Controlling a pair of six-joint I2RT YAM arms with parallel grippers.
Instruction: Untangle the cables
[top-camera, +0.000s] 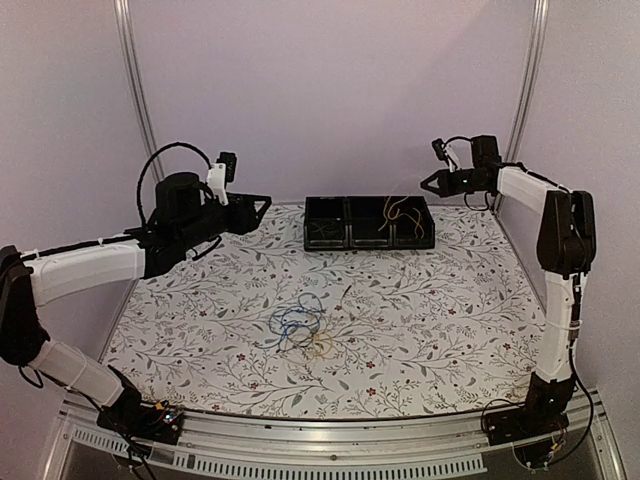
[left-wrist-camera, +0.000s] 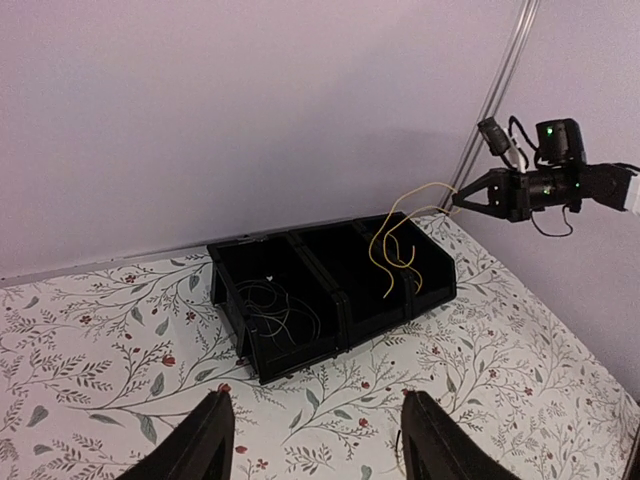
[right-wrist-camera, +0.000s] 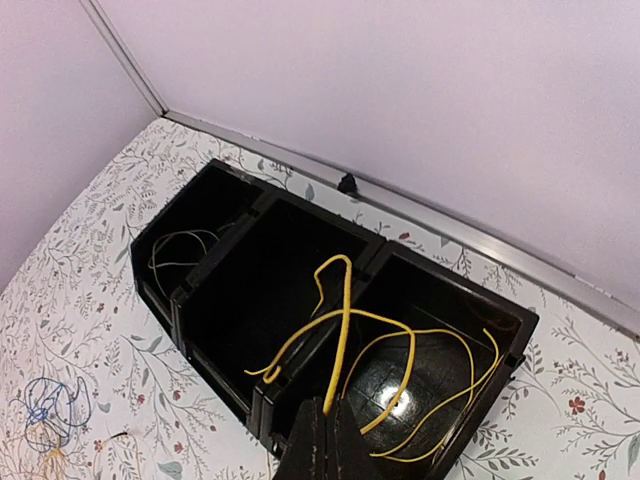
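Yellow cable (right-wrist-camera: 343, 330) - thin, bright, in several loose loops. It rises from the black tray (right-wrist-camera: 215, 370) straight into the right claw (right-wrist-camera: 325, 405), whose fingers are pressed together on its upper end. The rest hangs below and ahead of that claw. Most loops lie in the tray's right compartment, and one arch crosses the divider into the middle one.

Whitish cable (right-wrist-camera: 170, 245) - a faint thin coil on the floor of the left compartment, well to the far side of the right claw and untouched.

Blue tangle (top-camera: 298, 322) - small knotted loops flat on the flowered table (top-camera: 450, 330), with a pale yellowish loop (top-camera: 320, 345) touching its near edge and a short dark strand (top-camera: 343, 293) just beside it. It lies well below both claws, between them and nearer the arm bases.

Left claw (left-wrist-camera: 318, 420) - fingers spread wide, nothing between them (only the two dark tips show in its wrist view). It hovers above the table and points at the tray, which sits ahead of it, well apart. In the top view it hangs left of the tray and the right claw hangs above the tray's right end.
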